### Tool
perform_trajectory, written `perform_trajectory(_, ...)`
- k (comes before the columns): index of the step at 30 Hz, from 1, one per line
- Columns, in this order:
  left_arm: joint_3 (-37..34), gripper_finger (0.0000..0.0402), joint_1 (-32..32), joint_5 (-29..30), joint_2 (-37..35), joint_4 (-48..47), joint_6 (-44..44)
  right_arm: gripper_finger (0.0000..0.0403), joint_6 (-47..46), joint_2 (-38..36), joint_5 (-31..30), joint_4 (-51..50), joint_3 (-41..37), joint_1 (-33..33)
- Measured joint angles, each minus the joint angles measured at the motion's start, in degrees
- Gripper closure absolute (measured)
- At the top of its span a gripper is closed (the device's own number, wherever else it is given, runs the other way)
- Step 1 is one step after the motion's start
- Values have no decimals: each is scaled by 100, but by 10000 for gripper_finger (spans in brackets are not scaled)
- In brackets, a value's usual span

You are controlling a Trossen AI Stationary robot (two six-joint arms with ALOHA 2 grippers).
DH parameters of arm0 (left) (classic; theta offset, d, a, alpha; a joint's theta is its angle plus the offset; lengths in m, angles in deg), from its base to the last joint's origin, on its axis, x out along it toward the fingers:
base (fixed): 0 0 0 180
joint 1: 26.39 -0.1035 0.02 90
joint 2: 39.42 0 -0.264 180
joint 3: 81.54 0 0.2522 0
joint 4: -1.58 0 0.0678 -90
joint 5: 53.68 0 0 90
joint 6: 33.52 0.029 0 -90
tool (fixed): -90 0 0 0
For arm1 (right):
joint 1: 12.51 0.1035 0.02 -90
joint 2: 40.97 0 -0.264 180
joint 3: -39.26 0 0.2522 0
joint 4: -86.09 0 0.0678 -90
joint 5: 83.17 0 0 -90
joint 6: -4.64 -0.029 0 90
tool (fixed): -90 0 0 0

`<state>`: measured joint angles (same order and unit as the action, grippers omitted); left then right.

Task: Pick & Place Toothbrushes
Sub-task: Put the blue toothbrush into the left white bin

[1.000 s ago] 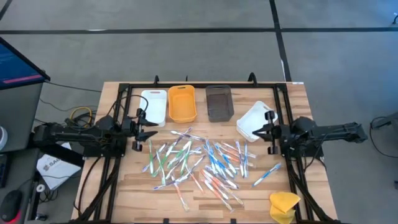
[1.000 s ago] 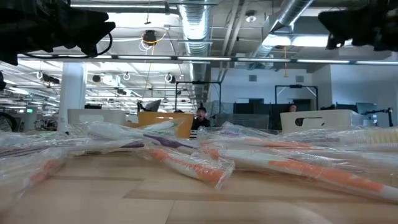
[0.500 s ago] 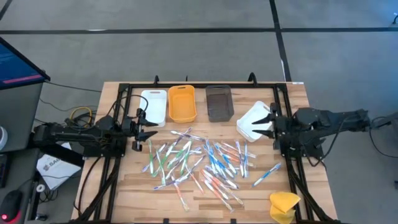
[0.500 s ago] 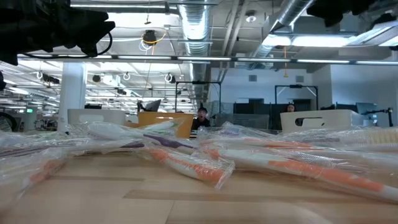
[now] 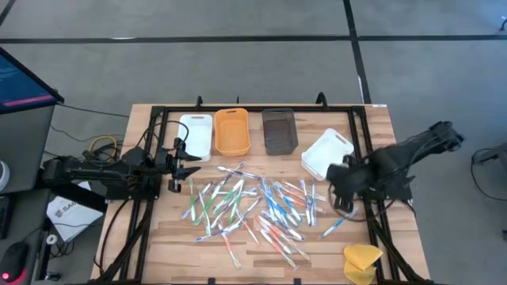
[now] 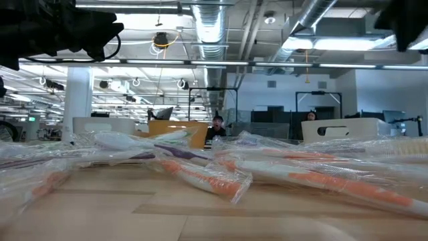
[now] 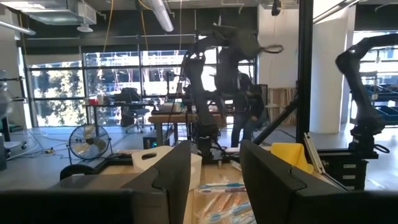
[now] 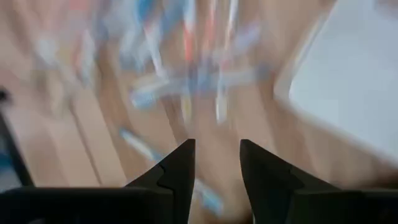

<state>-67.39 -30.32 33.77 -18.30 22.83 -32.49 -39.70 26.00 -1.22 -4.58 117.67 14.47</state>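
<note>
Many toothbrushes [image 5: 253, 206] in clear wrappers lie heaped on the middle of the wooden table [image 5: 380, 119]; they fill the low view [image 6: 200, 175]. One blue toothbrush [image 5: 342, 220] lies apart, right of the heap. My right gripper [image 5: 336, 190] hangs open above the table's right part, pointing down between the heap and the tilted white tray [image 5: 326, 152]; its wrist view shows an empty gap [image 8: 216, 168] over blurred toothbrushes [image 8: 186, 68]. My left gripper [image 5: 187, 169] waits open at the left, level, nothing between its fingers [image 7: 214, 180].
A white tray [image 5: 196, 134], an orange tray [image 5: 232, 131] and a brown tray [image 5: 279, 131] stand in a row at the far side. A yellow sponge-like lump [image 5: 362, 260] sits at the near right corner. Black frame rails [image 5: 150, 206] run along both sides.
My right gripper has sunk and swung from the table's right edge toward the heap and the near edge, tipping from level to pointing steeply down and rolling as it went. The toothbrushes and trays have stayed where they were.
</note>
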Motion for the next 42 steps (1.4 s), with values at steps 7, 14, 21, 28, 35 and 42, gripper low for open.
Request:
perform_trajectory(7, 0, 270, -1, -2, 0, -2, 0, 278, -616, 1309, 703, -685, 1, 403)
perform_trajectory(14, 0, 270, 0, -2, 0, -2, 11, 280, -421, 2151, 848, -594, 1, 674)
perform_trajectory(21, 0, 270, -2, -2, 0, -2, 15, 282, 146, 2387, 974, -65, 1, 958)
perform_trajectory(28, 0, 270, 0, -2, 0, -2, 13, 287, 540, 2426, 952, 470, -5, 1229)
perform_trajectory(35, 0, 270, -1, -14, 0, -2, 2, 287, 529, 2420, 952, 1109, -420, 1474)
perform_trajectory(42, 0, 270, 0, -20, 0, 0, 11, 287, 537, 2420, 1036, 1624, -892, 1532)
